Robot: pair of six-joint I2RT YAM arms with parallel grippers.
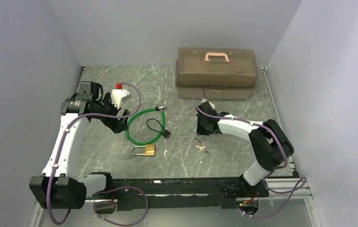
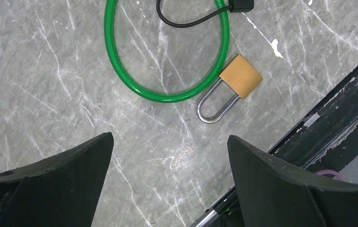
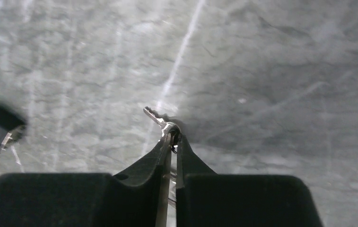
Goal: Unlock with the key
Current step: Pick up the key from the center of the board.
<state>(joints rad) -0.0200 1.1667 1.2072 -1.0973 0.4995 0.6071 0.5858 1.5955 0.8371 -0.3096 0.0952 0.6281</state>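
Note:
A thin silver key point(image 3: 152, 114) is pinched between the fingertips of my right gripper point(image 3: 173, 137), which is shut on it low over the marble table. The key's toothed end sticks out past the tips to the upper left. In the top view the right gripper point(image 1: 207, 127) sits right of centre, and small silver keys point(image 1: 201, 149) show on the table just in front of it. The brass padlock point(image 1: 149, 150) with its silver shackle lies flat near the middle. My left gripper point(image 2: 170, 137) hangs open above bare table, and the padlock point(image 2: 240, 78) lies a little ahead of its right finger.
A green cable loop point(image 1: 139, 127) lies against the padlock, with a black cord and black lock head point(image 1: 166, 134) over it. A brown toolbox point(image 1: 216, 71) with a pink handle stands at the back. The black base rail point(image 1: 177, 189) runs along the near edge.

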